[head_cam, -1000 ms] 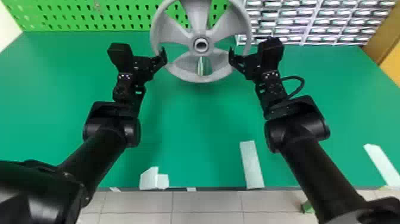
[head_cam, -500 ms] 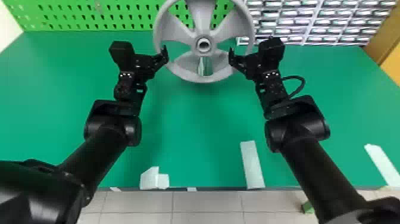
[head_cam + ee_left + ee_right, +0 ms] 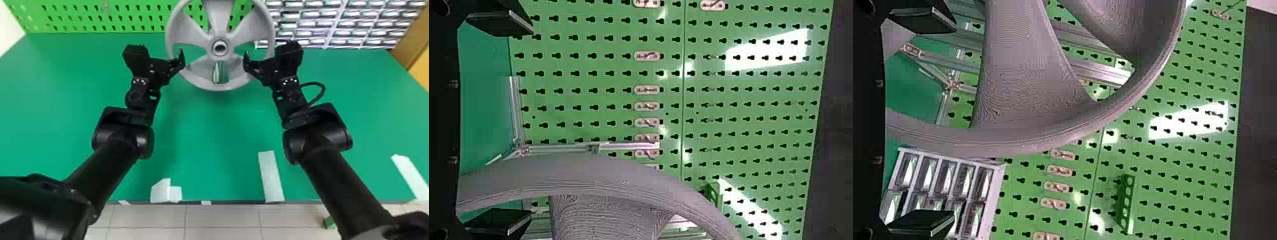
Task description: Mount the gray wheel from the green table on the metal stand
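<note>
The gray wheel (image 3: 220, 79) stands upright at the back of the green table (image 3: 204, 134), between my grippers. My left gripper (image 3: 182, 60) is at its left rim, my right gripper (image 3: 246, 60) at its right rim. In the left wrist view the left gripper (image 3: 504, 122) is open, the wheel's rim (image 3: 579, 175) crossing between its spread fingers. The right gripper (image 3: 925, 120) is likewise open in the right wrist view, with rim and a spoke (image 3: 1013, 65) before it. Metal stand bars (image 3: 1103, 72) show behind the wheel. Whether the hub sits on the stand, I cannot tell.
A green pegboard (image 3: 95, 16) rises behind the table. Racks of small drawers (image 3: 338, 24) stand at the back right. White tape pieces (image 3: 270, 175) lie near the table's front edge.
The wheel has shifted slightly to the right, and my left gripper has moved a little the same way. My right gripper has hardly moved.
</note>
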